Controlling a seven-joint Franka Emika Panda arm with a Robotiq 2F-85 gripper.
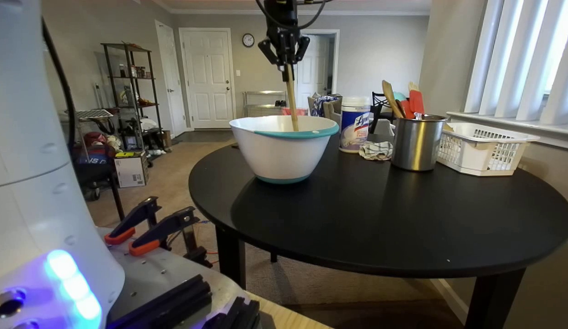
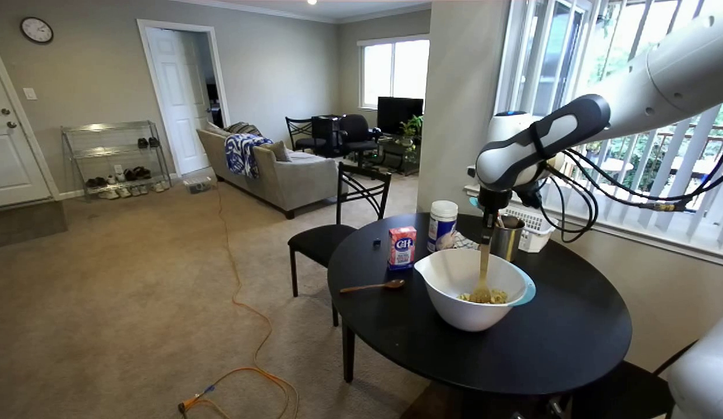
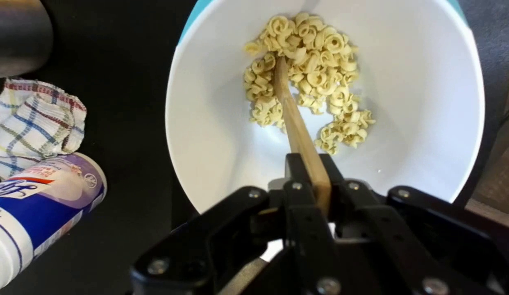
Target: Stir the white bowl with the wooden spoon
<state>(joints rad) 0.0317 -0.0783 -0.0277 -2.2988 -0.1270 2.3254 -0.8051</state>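
Stirring looks to be in hand — the gripper (image 3: 312,167) pinches the wooden spoon (image 3: 297,127), whose head sits among pasta (image 3: 322,61) in the white bowl (image 1: 284,153). The next move probably calls for a slow sweep round the base. A canister (image 1: 356,125) shows "Lys" (the rest curves away); a carton (image 2: 402,248) reads "C&H".

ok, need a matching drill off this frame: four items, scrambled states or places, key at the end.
Column 1
1. pale wooden spoon
2. metal cup
3. brown spoon
4. white bowl

Column 2
A. lying on the black table
B. curly pasta inside
C. gripped by the jaws
D. red utensils standing in it

Pairs: 1-C, 2-D, 3-A, 4-B
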